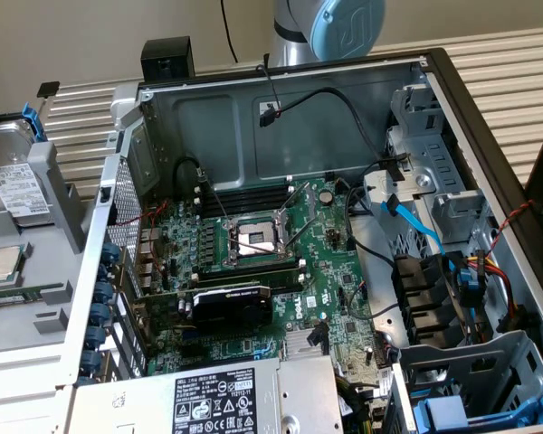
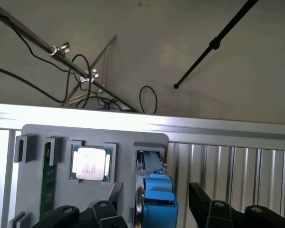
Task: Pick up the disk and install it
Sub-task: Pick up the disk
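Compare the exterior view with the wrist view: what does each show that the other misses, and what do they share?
Exterior view adds: the open computer case, its motherboard, the power supply and the arm behind the case.
Wrist view adds: the open tool, the floor with loose cables and a black stand.
Shared: the grey holder carrying the disk in its blue carrier, with the CPU chip beside it.
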Robot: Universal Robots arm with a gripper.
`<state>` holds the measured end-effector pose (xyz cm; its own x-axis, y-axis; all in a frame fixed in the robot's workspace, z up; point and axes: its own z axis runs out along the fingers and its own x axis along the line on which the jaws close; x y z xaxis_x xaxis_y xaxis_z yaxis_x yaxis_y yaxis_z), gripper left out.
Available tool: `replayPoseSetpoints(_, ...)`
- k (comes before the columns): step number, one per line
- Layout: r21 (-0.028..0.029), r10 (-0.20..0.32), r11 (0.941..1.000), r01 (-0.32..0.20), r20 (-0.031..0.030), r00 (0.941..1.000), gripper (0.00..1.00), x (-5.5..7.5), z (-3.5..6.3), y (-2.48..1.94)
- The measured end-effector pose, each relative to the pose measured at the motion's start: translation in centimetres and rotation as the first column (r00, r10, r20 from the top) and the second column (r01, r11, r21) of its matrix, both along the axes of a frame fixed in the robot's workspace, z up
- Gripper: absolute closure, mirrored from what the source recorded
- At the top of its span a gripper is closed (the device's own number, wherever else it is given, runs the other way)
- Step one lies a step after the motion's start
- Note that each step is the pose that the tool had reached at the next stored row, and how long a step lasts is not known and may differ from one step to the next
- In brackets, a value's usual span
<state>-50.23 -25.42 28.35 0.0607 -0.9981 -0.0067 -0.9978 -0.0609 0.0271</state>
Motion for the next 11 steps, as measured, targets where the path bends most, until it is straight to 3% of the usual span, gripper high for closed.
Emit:
replayPoseSetpoints(3,0.0036,-0.002,1.0,0.002,0.0012,1.0,0.34,-0.04,-0.03,0.0)
replayPoseSetpoints(11,0.0066,-0.037,0.9993,0.037,0.0024,0.9993,0.34,-0.13,-0.08,0.0)
